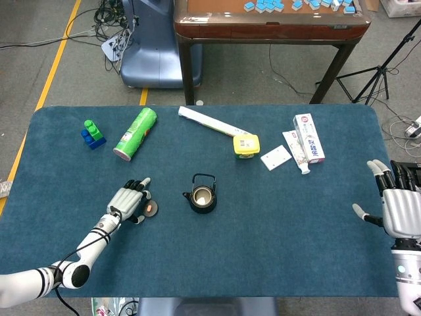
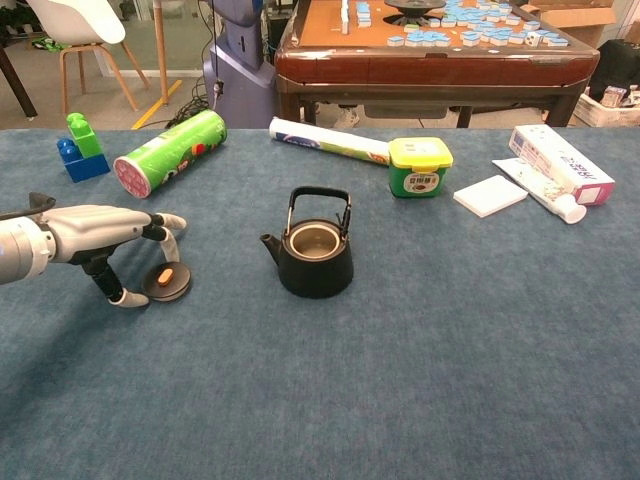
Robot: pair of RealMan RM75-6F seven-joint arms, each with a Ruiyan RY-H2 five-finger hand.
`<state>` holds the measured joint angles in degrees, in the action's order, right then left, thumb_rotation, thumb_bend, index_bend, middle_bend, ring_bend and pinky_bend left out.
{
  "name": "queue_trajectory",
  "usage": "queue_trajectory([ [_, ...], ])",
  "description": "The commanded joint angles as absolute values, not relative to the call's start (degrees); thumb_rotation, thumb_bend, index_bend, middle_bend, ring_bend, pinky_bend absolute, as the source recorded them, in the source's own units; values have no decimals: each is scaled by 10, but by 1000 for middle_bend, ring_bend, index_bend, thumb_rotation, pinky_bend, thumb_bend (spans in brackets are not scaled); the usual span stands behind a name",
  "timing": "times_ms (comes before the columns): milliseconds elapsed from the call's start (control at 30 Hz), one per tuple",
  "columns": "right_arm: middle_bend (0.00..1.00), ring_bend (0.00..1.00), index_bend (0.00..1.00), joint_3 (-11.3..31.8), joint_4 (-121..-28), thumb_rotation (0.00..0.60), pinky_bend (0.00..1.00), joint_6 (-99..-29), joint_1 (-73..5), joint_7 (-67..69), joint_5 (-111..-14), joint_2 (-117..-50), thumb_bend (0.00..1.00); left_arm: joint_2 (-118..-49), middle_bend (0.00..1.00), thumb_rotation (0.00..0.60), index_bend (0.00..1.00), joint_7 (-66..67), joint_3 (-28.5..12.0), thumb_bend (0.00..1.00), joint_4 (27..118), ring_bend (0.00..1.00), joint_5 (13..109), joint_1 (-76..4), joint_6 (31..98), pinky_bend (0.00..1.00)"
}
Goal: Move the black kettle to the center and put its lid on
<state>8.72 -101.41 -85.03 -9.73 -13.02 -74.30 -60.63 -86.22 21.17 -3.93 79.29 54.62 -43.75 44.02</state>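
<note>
The black kettle [image 1: 200, 196] [image 2: 316, 255] stands upright near the middle of the blue table, lidless, with its handle raised and its spout toward my left. Its black lid [image 1: 152, 209] [image 2: 167, 281], topped by an orange knob, lies flat on the cloth to the left of the kettle. My left hand [image 1: 131, 197] [image 2: 110, 240] reaches to the lid from its left. The fingers are at its back edge and the thumb comes down on its left side, without lifting it. My right hand [image 1: 395, 201] hovers at the table's right edge, fingers spread and holding nothing. It does not appear in the chest view.
A green can [image 1: 135, 133] [image 2: 170, 152] and toy blocks [image 1: 93, 133] [image 2: 78, 147] lie at the back left. Behind the kettle are a white tube [image 1: 210, 122] and a yellow-green tub [image 1: 246, 145] [image 2: 420, 166]. At the back right lie a toothpaste tube, a box and a white card [image 1: 275, 157].
</note>
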Motion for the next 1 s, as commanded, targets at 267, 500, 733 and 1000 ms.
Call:
queue_trajectory([
  [267,160,0,136,90,-1013,600,0,-852,-92,-126,-743,-606,180,-861,0,582,360,194,-45,247,803,0,537,-441,431,0],
  [500,160,0,143,93,-1012,600,0,-854,-89,-125,-745,-605,180,-859,0,574,392,168,-48,269,805,0,546,-440,428,0],
  [733,160,0,145,94,-1014,600,0,-856,-87,-125,-746,-604,180,-861,0,599,412,154,-49,269,802,0,551,-439,430,0],
  [1000,160,0,145,97,-1013,600,0,-854,-86,-123,-748,-606,180,-850,8,600,449,126,-52,281,808,0,572,-430,440,0],
])
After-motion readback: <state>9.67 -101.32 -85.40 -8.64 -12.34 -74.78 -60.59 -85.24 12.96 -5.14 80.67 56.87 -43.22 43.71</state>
